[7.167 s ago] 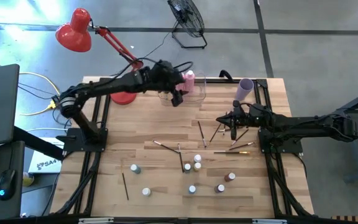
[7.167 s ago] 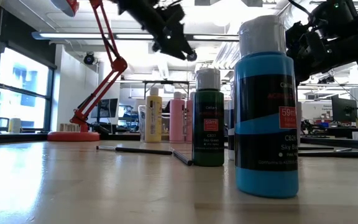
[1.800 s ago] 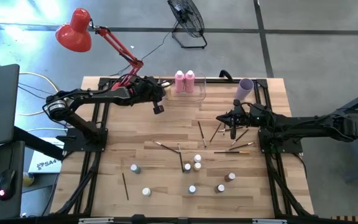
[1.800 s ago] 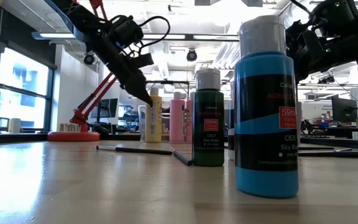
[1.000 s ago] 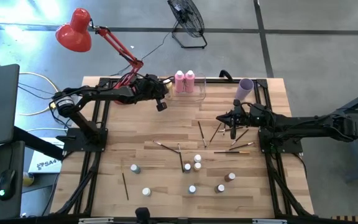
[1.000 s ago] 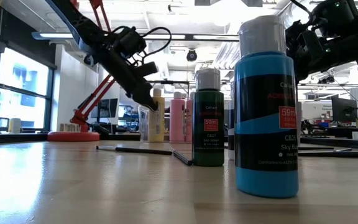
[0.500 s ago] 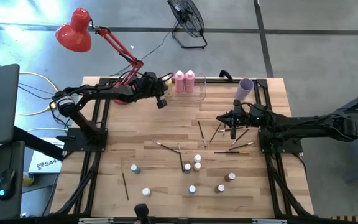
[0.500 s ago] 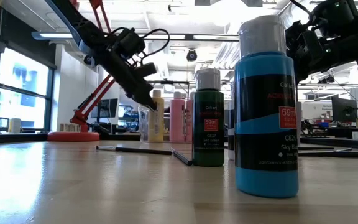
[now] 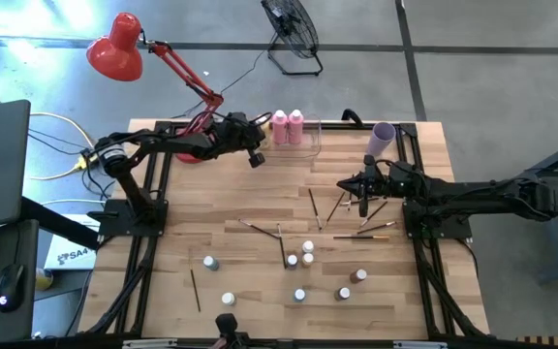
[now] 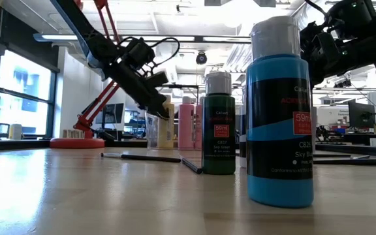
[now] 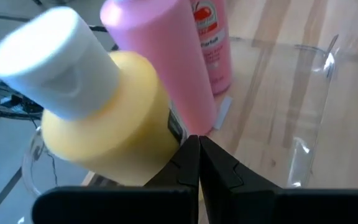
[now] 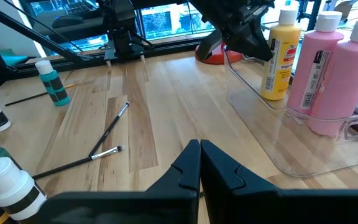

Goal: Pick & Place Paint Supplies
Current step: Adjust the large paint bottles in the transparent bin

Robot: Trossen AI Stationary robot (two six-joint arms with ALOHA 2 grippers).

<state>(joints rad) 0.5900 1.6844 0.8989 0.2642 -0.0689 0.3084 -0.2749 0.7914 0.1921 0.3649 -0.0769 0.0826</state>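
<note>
At the frame's upper middle, three tall paint bottles [image 9: 287,126] stand in the clear bin [image 9: 308,142]; small bottles [image 9: 299,260] and paintbrushes [image 9: 314,207] scatter below, centre to lower frame.

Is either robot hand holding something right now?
No. The left gripper is shut and empty beside the yellow paint bottle; the right gripper is shut and empty too.

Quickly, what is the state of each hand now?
Left hand: closed, holding nothing, beside the yellow bottle at the clear bin.
Right hand: closed, empty, above the brushes.
</note>
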